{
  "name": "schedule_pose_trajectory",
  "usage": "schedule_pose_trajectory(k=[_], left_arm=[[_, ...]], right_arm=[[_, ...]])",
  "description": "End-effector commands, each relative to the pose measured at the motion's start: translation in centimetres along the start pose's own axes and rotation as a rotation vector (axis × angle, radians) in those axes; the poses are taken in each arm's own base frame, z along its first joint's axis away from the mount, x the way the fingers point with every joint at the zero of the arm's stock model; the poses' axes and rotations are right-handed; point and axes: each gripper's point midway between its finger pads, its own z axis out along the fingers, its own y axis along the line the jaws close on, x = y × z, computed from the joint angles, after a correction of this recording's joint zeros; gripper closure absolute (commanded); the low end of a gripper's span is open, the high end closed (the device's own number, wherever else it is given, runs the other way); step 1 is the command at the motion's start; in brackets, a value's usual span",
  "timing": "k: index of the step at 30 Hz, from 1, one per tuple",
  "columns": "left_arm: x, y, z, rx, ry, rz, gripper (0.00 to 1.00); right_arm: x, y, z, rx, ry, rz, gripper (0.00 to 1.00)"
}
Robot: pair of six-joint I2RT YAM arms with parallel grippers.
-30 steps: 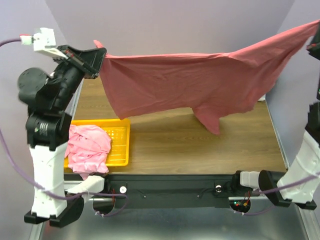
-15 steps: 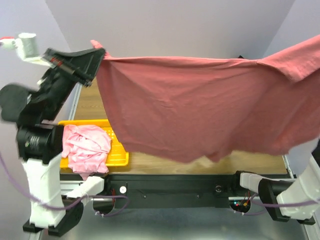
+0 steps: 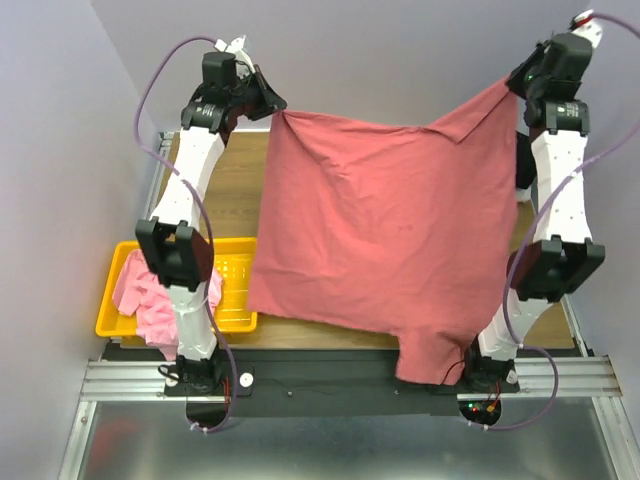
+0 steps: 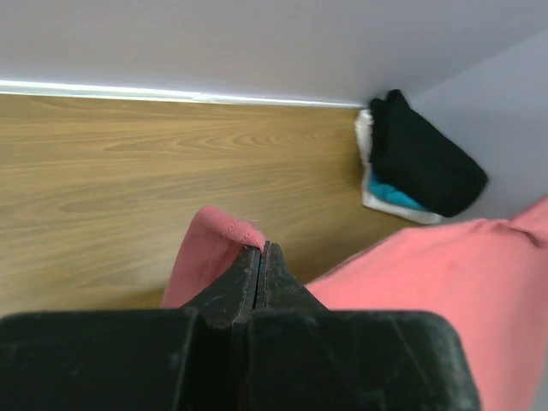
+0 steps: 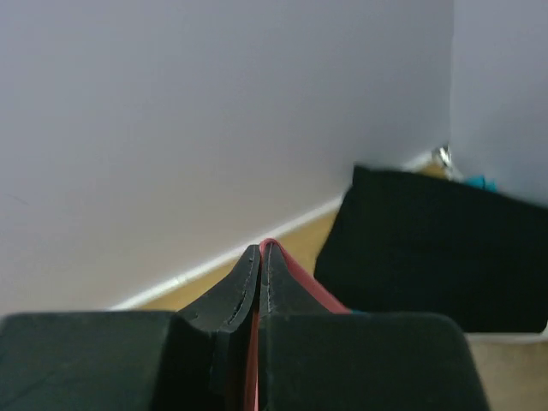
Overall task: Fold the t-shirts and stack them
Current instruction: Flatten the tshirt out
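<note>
Left fingers point(image 4: 235, 291) pinched tight on one upper corner of dusty-red t-shirt point(image 3: 385, 230), right fingers point(image 5: 231, 291) clamped on its opposite corner, shirt hanging spread across frame centre above counter point(image 4: 128, 163), light pink t-shirt point(image 3: 150, 295) heaped in yellow basket point(image 3: 235, 275) at lower left, black t-shirt point(image 4: 424, 163) folded at upper right of left wrist view

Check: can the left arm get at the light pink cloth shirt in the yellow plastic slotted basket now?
Probably not yet: the left gripper is shut on a corner of the large dusty-red cloth shirt, far back. The pink shirt lies in the basket beside that arm's base, otherwise unblocked.
</note>
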Motion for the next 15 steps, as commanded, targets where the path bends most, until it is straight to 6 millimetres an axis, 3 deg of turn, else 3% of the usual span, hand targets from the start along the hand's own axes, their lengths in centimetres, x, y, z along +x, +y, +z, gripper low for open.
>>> schedule_pose_trajectory(k=[1,4,5,8,9,10,11,13,14,15], left_arm=[[-8.7,-6.3,-5.0,0.080,-0.220,0.175,1.00],[-9.5,-6.7,-4.9,0.099,-0.244,0.189,1.00],[-9.9,-7.6,-6.0,0.116,-0.264,0.197,1.00],[-8.8,-7.7,-6.4,0.134,-0.252,0.202,1.00],[-8.4,-8.0,-7.5,0.137,-0.252,0.213,1.00],[-8.5,-8.3,-8.2,0.141,-0.259,0.224,1.00],[-8.8,-9.3,-10.0,0.153,-0.282,0.244,1.00],[-8.5,-9.7,-11.2,0.161,-0.283,0.271,1.00],[-8.4,-10.2,-12.0,0.170,-0.287,0.282,1.00],[-8.6,-11.3,-13.8,0.191,-0.308,0.299,1.00]], right_arm=[[-8.5,4.0,-3.8,-0.138,-0.210,0.052,1.00],[-10.1,4.6,-4.5,-0.157,-0.248,0.048,1.00],[-10.4,4.7,-4.9,-0.159,-0.258,0.044,1.00],[-12.0,5.0,-7.2,-0.174,-0.294,0.043,1.00],[-12.3,5.1,-7.7,-0.180,-0.300,0.043,0.99],[-13.6,5.5,-9.7,-0.200,-0.329,0.049,1.00],[-13.6,5.4,-10.2,-0.199,-0.329,0.044,1.00],[-14.7,5.5,-12.2,-0.212,-0.356,0.044,1.00],[-16.2,5.7,-14.7,-0.226,-0.396,0.047,1.00],[-16.7,5.7,-15.8,-0.229,-0.413,0.047,1.00]])
